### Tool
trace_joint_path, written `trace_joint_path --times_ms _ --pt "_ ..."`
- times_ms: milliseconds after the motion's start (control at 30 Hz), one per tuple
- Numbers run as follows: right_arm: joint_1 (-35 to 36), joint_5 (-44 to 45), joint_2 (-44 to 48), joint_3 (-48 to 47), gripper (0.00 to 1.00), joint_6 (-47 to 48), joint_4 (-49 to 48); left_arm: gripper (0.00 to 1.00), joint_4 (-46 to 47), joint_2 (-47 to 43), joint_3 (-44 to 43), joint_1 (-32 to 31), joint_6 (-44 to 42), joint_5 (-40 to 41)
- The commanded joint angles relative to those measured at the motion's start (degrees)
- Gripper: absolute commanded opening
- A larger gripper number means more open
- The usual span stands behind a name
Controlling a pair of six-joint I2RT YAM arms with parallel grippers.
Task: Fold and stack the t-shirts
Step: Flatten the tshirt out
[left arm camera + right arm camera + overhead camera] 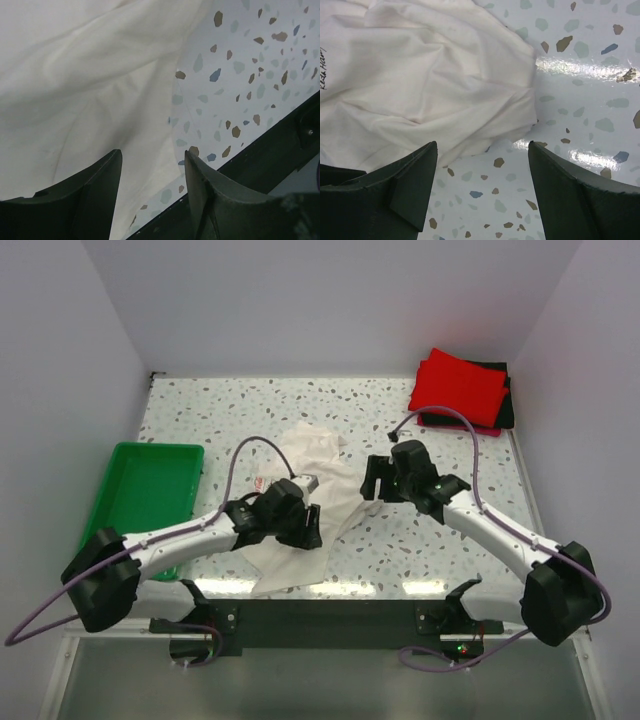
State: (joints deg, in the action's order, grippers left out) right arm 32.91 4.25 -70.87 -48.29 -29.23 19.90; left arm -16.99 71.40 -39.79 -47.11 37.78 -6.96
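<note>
Cream shirt [315,450] lies crumpled on the bench [250,405]. Left jaws are apart over its near edge, right jaws apart beside it. It looks soft and floppy, so pinch an edge. Far back sit a red shirt [458,385] and black shirt [508,405], folded.

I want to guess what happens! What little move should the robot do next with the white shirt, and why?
Probably lower the right gripper a little and pinch the edge of the cream shirt. Its jaws stand open with that edge lying just beyond them, and the shirt is crumpled, not folded. The left gripper is open over the cloth too, holding nothing.
</note>
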Motion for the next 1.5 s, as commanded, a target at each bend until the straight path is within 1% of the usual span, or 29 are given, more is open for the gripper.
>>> trace_joint_path --times_ms 0,67,133,167,233,300,433,533,733,800,833,867,933,967,1067,1233,1300,1400,1467 --pt "-2.0 -3.2 -0.8 0.7 0.76 1.1 -1.7 0.58 -2.4 4.1 -4.9 -5.4 -2.6 6.9" --pt "-3.0 -3.9 -1.7 1.3 0.76 1.3 -2.3 0.6 -3.3 6.2 -5.6 -8.0 -2.6 10.5" --pt "-3.5 -4.2 -2.7 1.7 0.76 1.3 -3.3 0.62 -3.5 7.8 -5.7 -9.0 -1.7 12.4" --pt "-3.9 -4.1 -3.0 1.9 0.76 1.2 -3.6 0.63 -4.2 8.3 -5.9 -9.9 -1.4 14.6" --pt "-4.1 -4.2 -3.7 2.1 0.76 0.9 -4.6 0.63 -4.3 9.6 -6.3 -10.6 -1.3 15.4" --pt "-4.3 -5.4 -4.8 2.3 0.76 0.8 -5.4 0.63 -2.9 10.2 -6.0 -11.2 -1.3 14.4" --pt "-4.7 -5.7 -6.2 2.1 0.76 0.8 -6.0 0.64 -2.3 12.8 -6.6 -14.0 -1.0 14.3" --pt "-5.1 -5.8 -6.7 2.2 0.76 0.8 -6.5 0.64 -3.5 14.8 -7.7 -16.5 -0.6 16.1" --pt "-5.5 -6.4 -6.9 2.7 0.76 0.5 -7.2 0.63 -6.3 18.2 -8.0 -18.8 1.1 21.3" --pt "-5.5 -6.4 -7.2 2.9 0.76 0.4 -7.3 0.55 -7.8 18.7 -8.2 -19.0 2.1 22.9" --pt "-5.7 -6.4 -7.4 2.9 0.76 0.2 -7.3 0.48 -9.4 19.3 -8.2 -19.1 2.6 24.6" --pt "-5.6 -6.4 -7.6 2.9 0.76 0.1 -7.5 0.31 -10.1 19.4 -8.3 -19.2 3.0 25.5" --pt "-5.6 -6.5 -8.5 2.9 0.76 -0.3 -7.9 0.12 -11.7 18.8 -8.2 -19.2 4.6 27.4" --pt "-5.6 -6.7 -8.7 2.8 0.76 -0.6 -8.1 0.0 -12.8 18.3 -8.0 -19.2 5.0 29.1" --pt "-5.6 -6.8 -10.1 2.2 0.75 -1.2 -8.8 0.0 -15.6 14.8 -8.4 -19.0 7.3 31.9" --pt "-5.7 -5.2 -11.1 1.8 0.76 -3.1 -10.0 0.0 -20.8 3.1 -9.0 -17.1 12.2 36.8" --pt "-5.9 -5.1 -11.5 2.1 0.76 -4.2 -11.0 0.0 -22.1 -2.2 -8.7 -16.2 13.7 37.7" --pt "-6.2 -6.8 -13.0 2.0 0.76 -5.5 -12.8 0.0 -22.6 -7.7 -8.1 -14.4 13.7 38.2" --pt "-6.2 -8.9 -14.2 1.9 0.75 -7.0 -13.7 0.0 -22.6 -9.1 -8.0 -13.2 13.3 37.7"
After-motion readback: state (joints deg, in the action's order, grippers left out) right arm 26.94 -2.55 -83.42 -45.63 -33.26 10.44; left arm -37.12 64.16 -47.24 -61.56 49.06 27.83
